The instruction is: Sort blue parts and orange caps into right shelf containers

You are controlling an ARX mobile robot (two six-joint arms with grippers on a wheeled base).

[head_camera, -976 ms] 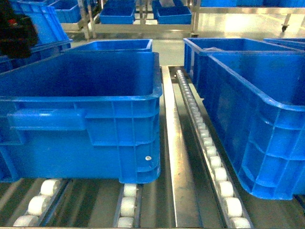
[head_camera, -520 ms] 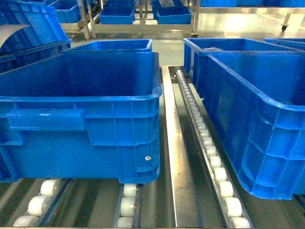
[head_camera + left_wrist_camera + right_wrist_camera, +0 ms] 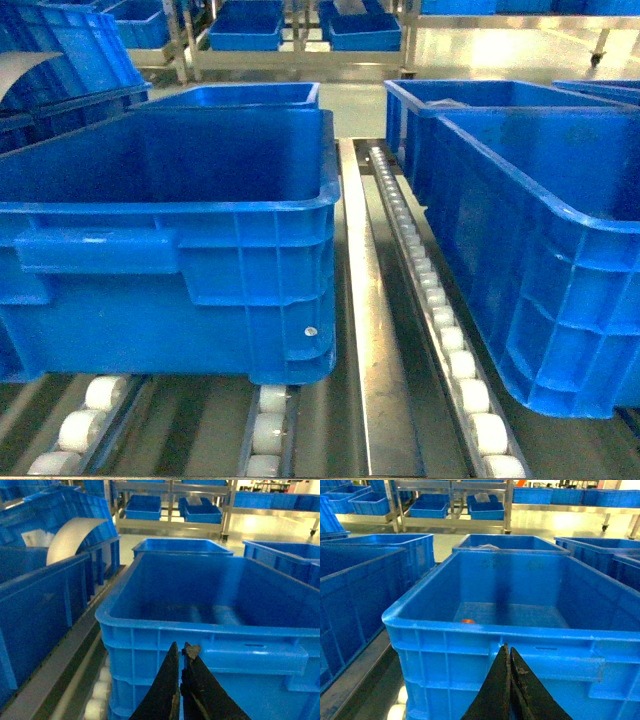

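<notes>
While neither arm shows in the head view, each wrist camera catches its own gripper at the bottom edge of its picture. Nearest the left camera, the left gripper [image 3: 181, 652] has its two dark fingers pressed together with only a hairline slit between them, holding nothing. Directly beyond its tips stands a blue crate [image 3: 150, 625], the thick rim and ribbed front wall just ahead of the fingers, a moulded handle ledge [image 3: 252, 657] slightly right of them. To the left of the tool runs a metal rail [image 3: 60, 675] with white rollers [image 3: 97, 700], and past that another blue bin with a curved white sheet [image 3: 70, 537] leaning in it. Farther ahead sits a smaller blue crate [image 3: 182, 545].

Nearest the right camera, the right gripper [image 3: 509, 652] is likewise closed to a thin slit and carries nothing. Straight ahead of it is the right-hand crate [image 3: 445, 625], its front rim just beyond the fingertips. Inside, on the crate floor ahead and to the left of the tool, lies one small orange cap [image 3: 467, 621]. Behind that crate stands a further crate [image 3: 510, 542] with something pale in it, too unclear to name. Well beyond both tools, metal shelving [image 3: 452, 522] holds more blue bins.
</notes>
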